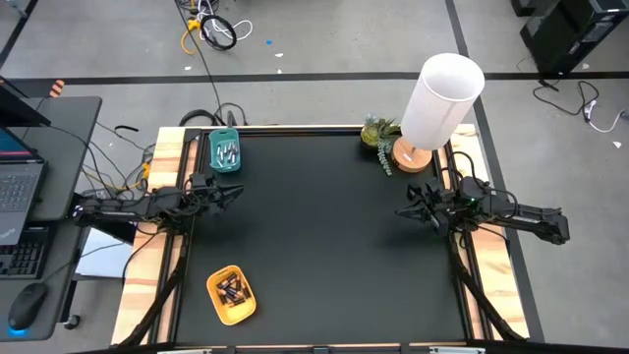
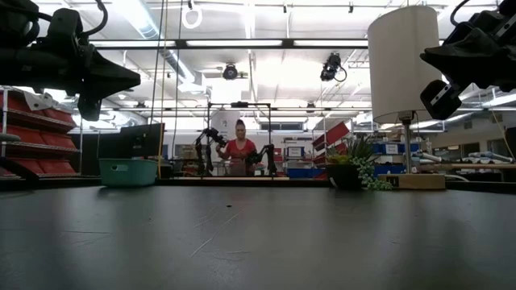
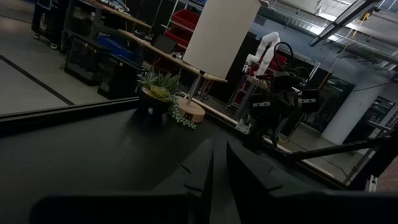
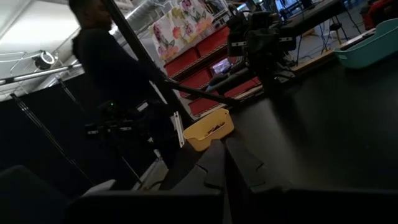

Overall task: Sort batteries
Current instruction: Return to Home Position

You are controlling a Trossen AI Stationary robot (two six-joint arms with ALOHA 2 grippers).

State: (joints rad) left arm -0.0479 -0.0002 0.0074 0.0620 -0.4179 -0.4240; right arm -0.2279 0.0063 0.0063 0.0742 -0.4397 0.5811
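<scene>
Worktop [image 1: 334, 246]: black mat, no loose batteries seen on it.
Teal tray [image 1: 212, 153]: back left corner, holds the silvery batteries [image 1: 227, 152].
Yellow tray [image 1: 212, 286]: front left, holds the dark batteries [image 1: 232, 290].
Progress: sorting looks finished; only parking the arms seems left.
Left gripper [image 1: 236, 193]: jaws closed, empty, raised between the trays and apart from both.
Right gripper [image 1: 401, 212]: jaws closed, empty, well apart from every battery.

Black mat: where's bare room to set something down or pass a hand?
The mat is bare in the middle, between the left gripper and right gripper; so is the near right corner, across from the yellow tray. Crowded: far corners, the teal tray on the left, plant and lamp on the right.
</scene>
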